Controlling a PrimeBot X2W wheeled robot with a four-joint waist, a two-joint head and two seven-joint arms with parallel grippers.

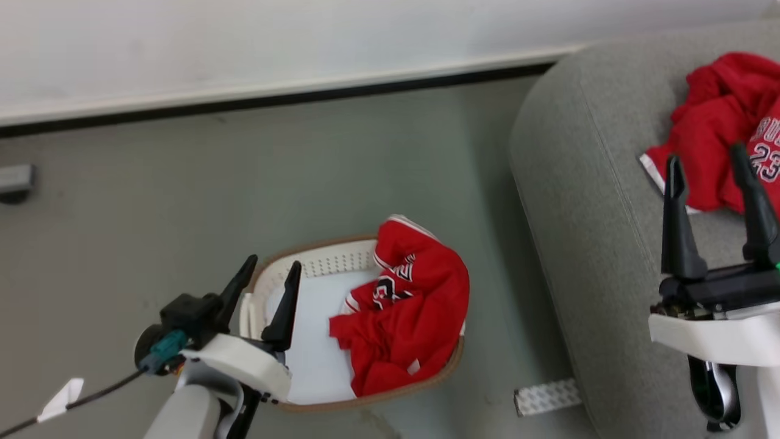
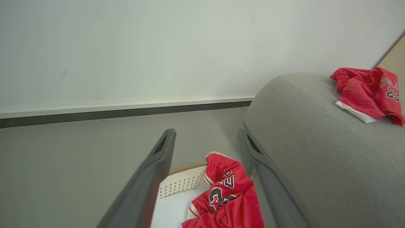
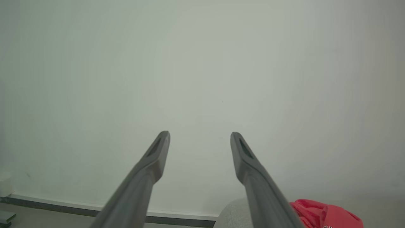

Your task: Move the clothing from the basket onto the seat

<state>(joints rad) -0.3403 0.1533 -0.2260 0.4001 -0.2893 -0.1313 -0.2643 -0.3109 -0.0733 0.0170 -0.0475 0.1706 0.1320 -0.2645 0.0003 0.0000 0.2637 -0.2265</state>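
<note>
Grey-green floor [image 1: 244, 183] runs back to a pale wall [image 1: 304, 36], and the job looks partly done. At about 6 o'clock in the head view sits the basket [image 1: 341, 262], with 1 red jersey [image 1: 408, 311] bunched against its 3 o'clock side, part of it draped over the brown rim and the white bottom bare toward 9 o'clock. The seat [image 1: 585, 171] fills the 3 o'clock side of the scene, and another red piece [image 1: 713, 128] lies crumpled on it up at 2 o'clock. The left gripper [image 1: 274, 263] hovers over the basket's 9 o'clock end, fingers spread wide and holding nothing; the right gripper [image 1: 705, 154] hangs over the seat near the piece there, equally spread and empty. I'd say the step in hand is going for the jersey in the basket. Next, the left gripper needs to shift toward 3 o'clock, drop onto the heap and pinch a thick fold before lifting it clear of the rim.
</note>
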